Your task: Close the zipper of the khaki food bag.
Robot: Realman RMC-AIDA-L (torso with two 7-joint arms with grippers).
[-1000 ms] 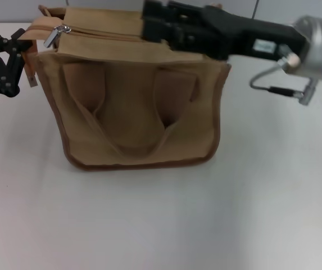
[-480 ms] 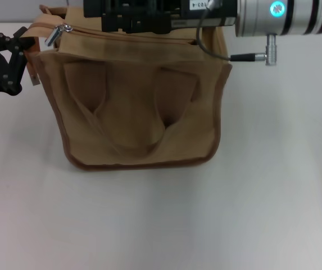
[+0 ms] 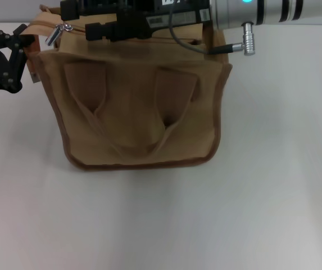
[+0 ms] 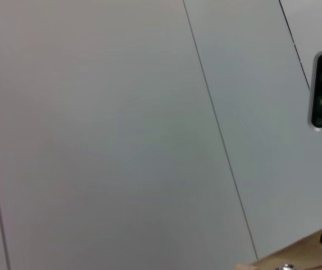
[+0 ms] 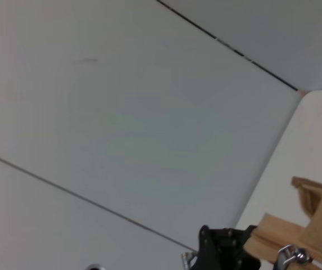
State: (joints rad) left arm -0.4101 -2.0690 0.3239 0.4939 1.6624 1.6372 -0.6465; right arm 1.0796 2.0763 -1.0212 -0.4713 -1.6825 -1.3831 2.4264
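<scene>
At centre frame in the head view, the khaki bag stands upright on the white table, handles hanging down its front. The zipper runs along the top edge, its silver slider at upper left. The right gripper reaches across the bag top near the slider; finger gap: open. The left gripper holds the bag's left end, clamped on the fabric.

Left wrist view: grey wall panels, strip of bag at lower right.

Right wrist view: wall, left gripper at bottom beside the slider.
</scene>
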